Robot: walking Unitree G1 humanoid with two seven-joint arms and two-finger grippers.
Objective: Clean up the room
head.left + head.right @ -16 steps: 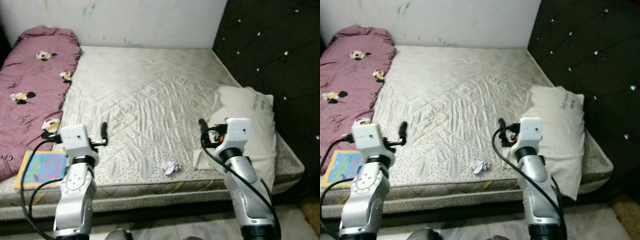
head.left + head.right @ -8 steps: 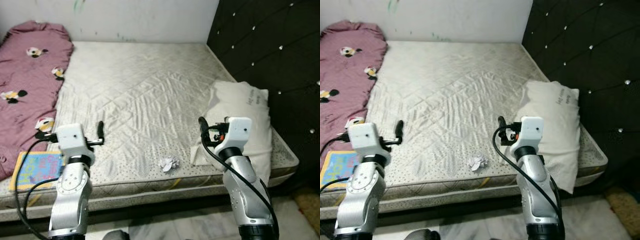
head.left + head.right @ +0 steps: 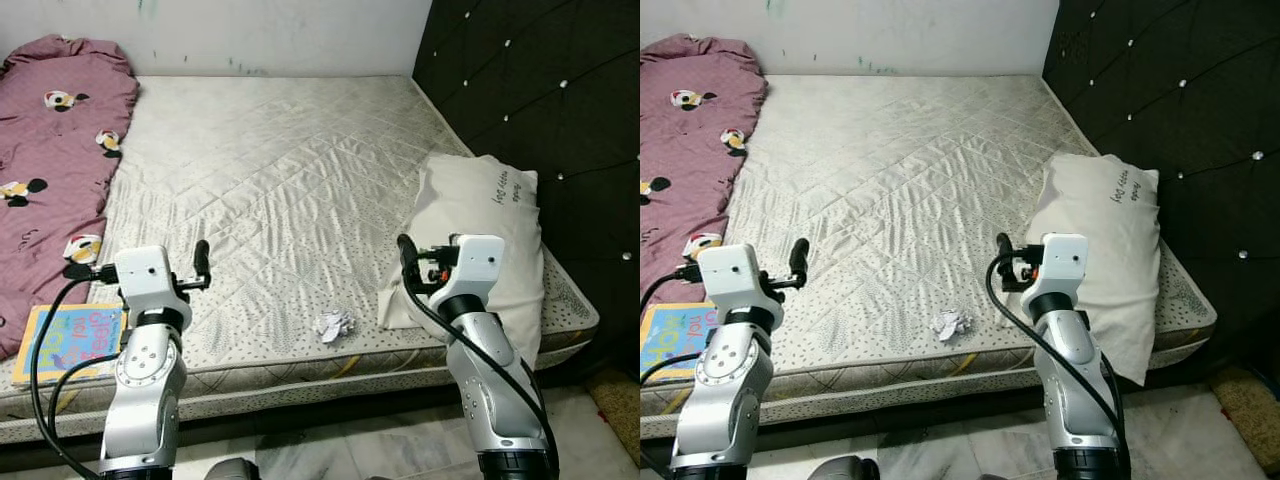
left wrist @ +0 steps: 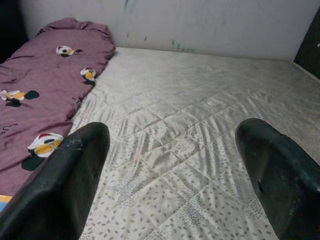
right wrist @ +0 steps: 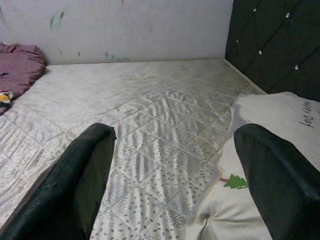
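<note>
We see a bare quilted mattress [image 3: 280,170]. A maroon blanket [image 3: 50,150] covers its left side; a white pillow [image 3: 480,230] lies at its right edge. A colourful book [image 3: 65,340] rests at the near-left corner. 1 crumpled paper ball [image 3: 333,325] lies near the front edge, between the 2 arms. Left gripper [image 4: 170,165] and right gripper [image 5: 172,165] hover above the mattress, both released, fingers spread, grasping nothing.
</note>
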